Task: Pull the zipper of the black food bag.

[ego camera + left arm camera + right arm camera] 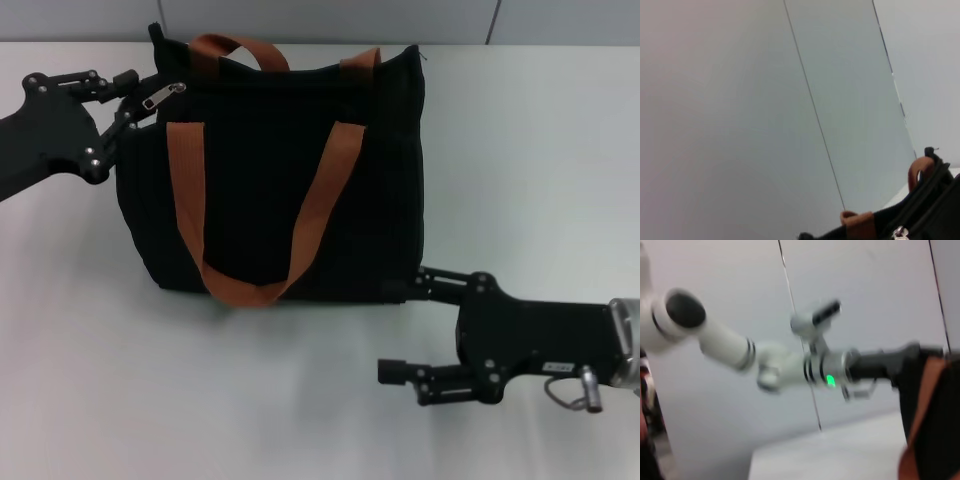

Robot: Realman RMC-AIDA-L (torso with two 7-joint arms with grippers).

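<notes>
Silver zipper on the black food bag sits just beside my left gripper fingertips, not yet gripped; my right gripper is wide open beside the bag.

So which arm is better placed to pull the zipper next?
Left. The left gripper is already at the zipper on the black food bag's top corner; the right gripper sits open at the bag's lower corner.
</notes>
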